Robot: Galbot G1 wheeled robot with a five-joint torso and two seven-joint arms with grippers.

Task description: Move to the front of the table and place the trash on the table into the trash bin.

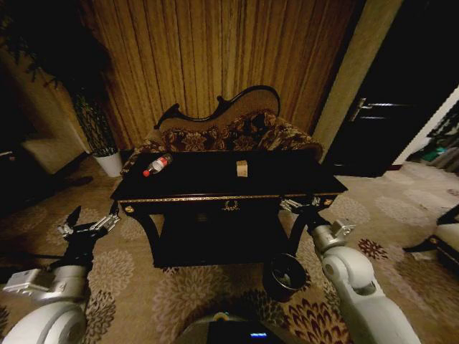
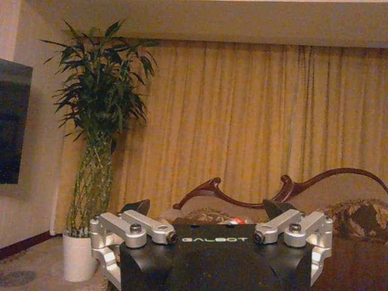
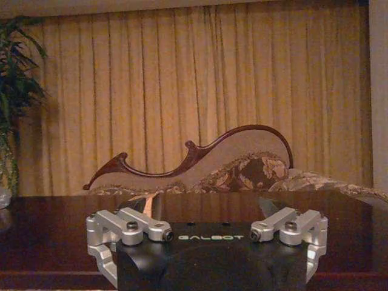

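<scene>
The bottle lies on the tabletop at its left; the tan box stands near the middle. The trash bin stands on the floor before the table's right leg. The left hand and the right hand hover open and empty at the front corners.

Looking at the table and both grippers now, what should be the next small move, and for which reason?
Probably reach the left gripper forward and down toward the clear plastic bottle with red cap, lying near the left end of the glossy black gold-trimmed table. Both grippers are open and empty, held higher than the tabletop, just in front of its front edge; the right gripper waits above the small round dark bin on the floor.
</scene>
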